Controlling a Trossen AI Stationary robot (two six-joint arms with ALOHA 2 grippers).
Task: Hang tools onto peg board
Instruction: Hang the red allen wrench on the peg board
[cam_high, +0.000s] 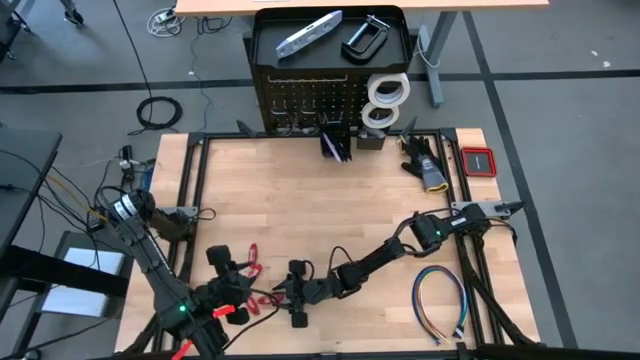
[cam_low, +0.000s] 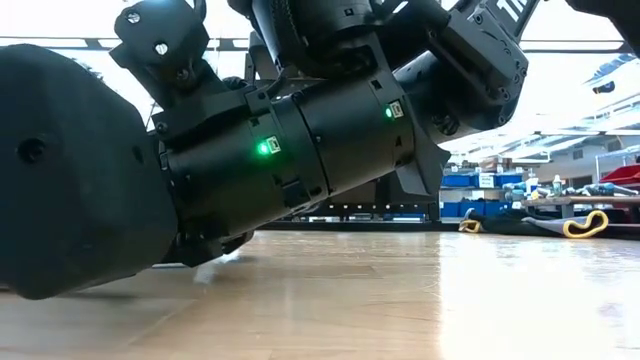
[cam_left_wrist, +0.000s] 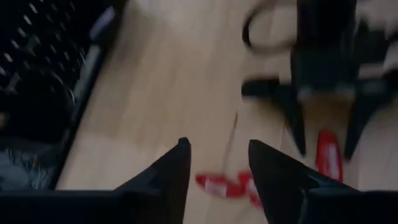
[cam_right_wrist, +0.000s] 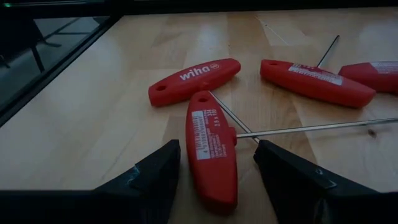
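Several red-handled hex keys lie flat on the wooden table near its front edge (cam_high: 255, 285). In the right wrist view, one red handle (cam_right_wrist: 211, 152) lies between the fingers of my open right gripper (cam_right_wrist: 214, 155), with a gap on each side. Its steel shaft (cam_right_wrist: 311, 127) rests on the table. My left gripper (cam_left_wrist: 219, 152) hangs open above another red handle (cam_left_wrist: 224, 185), just left of my right gripper (cam_high: 288, 293). The peg board (cam_high: 330, 95) stands at the far edge, with a silver bar tool (cam_high: 310, 32) and a black C-clamp (cam_high: 365, 38) on its top tray.
White tape rolls (cam_high: 386, 100) hang on the peg board's right side. A glove (cam_high: 425, 165) and a flat red case (cam_high: 478, 162) lie at the far right. A multicoloured wire loop (cam_high: 440, 300) lies at the near right. The right arm's body (cam_low: 200, 160) fills the low view.
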